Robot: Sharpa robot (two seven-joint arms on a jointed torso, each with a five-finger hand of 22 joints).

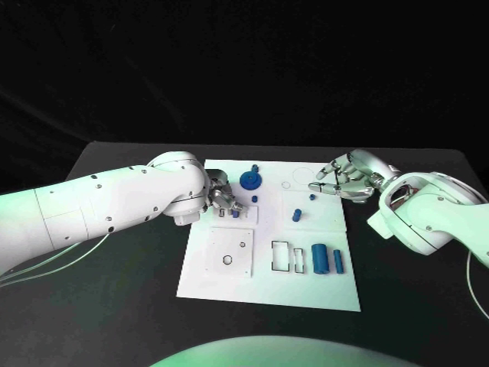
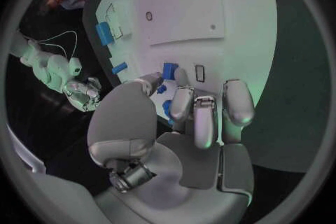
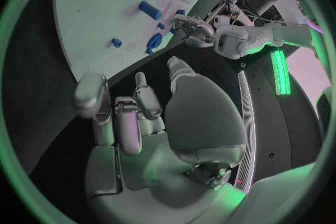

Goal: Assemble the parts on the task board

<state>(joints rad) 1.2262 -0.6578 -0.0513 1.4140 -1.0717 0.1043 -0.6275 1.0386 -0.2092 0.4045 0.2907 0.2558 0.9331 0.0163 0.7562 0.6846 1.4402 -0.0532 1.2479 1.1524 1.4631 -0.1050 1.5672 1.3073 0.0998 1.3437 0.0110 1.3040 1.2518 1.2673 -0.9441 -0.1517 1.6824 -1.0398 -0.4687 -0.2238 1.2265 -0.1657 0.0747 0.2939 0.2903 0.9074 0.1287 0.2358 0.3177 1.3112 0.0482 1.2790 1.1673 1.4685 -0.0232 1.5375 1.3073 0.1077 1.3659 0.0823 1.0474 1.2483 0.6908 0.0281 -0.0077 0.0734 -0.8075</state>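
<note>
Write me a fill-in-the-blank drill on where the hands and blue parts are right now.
1. The left hand is over the ____ edge of the white board.
2. The right hand holds ____.
3. Two blue cylinders lie near the board's ____ edge.
4. The table is ____ in colour.

Missing words: left; nothing; right; black

Black table [image 1: 123, 306] is carrying the white task board [image 1: 268, 287], which is lying flat at its middle, reaching from near the far edge toward the front; dark tabletop is showing on both sides of it
</note>
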